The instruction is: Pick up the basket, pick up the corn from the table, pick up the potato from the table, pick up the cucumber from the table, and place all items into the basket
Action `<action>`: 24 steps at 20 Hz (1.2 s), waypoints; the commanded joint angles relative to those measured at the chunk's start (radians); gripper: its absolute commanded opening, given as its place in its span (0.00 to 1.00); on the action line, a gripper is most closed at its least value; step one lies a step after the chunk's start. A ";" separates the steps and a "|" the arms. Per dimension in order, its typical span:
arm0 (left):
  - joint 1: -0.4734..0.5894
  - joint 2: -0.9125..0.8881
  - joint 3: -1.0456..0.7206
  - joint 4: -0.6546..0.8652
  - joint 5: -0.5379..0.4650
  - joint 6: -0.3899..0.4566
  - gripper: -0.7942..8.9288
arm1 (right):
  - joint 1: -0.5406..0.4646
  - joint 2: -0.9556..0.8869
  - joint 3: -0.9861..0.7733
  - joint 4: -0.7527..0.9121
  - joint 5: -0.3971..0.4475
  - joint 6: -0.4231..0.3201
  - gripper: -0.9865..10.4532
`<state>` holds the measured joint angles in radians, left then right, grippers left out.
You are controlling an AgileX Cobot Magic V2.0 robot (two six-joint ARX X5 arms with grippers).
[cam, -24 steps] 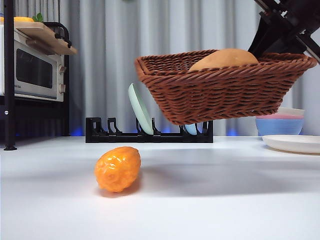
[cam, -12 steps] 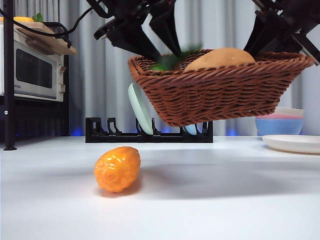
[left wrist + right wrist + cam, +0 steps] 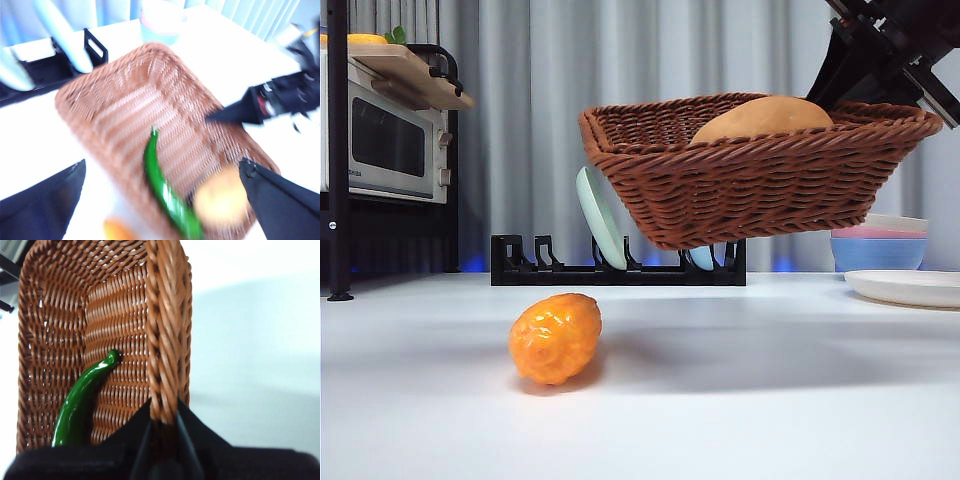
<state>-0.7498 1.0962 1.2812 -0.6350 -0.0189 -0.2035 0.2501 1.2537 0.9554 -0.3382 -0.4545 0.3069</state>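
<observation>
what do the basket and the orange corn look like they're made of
The basket looks like woven wicker or rattan, matte reddish-brown: interlaced strands and a braided rim show plainly. It could equally be plastic imitation. The corn on the table looks like moulded plastic or rubber, given its glossy highlights and bumpy, uniformly orange surface.

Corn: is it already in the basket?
No, the corn lies on the table, below the raised basket.
</observation>
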 commanded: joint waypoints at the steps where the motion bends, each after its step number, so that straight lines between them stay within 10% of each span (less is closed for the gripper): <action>1: -0.004 -0.044 -0.010 -0.153 -0.002 -0.010 0.63 | -0.002 -0.001 0.000 0.033 -0.008 0.017 0.07; 6: -0.040 -0.047 -0.075 -0.339 -0.008 -0.044 0.63 | -0.030 -0.001 0.000 0.090 -0.009 0.045 0.07; 13: -0.071 0.040 -0.381 -0.072 -0.017 -0.175 0.63 | -0.137 -0.001 0.000 0.098 -0.018 0.067 0.07; 24: -0.004 0.438 -0.391 0.284 -0.026 -0.179 0.63 | -0.165 -0.001 0.000 0.069 -0.018 0.085 0.07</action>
<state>-0.7567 1.5253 0.8932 -0.3595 -0.0448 -0.3725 0.0856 1.2537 0.9554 -0.2878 -0.4633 0.3714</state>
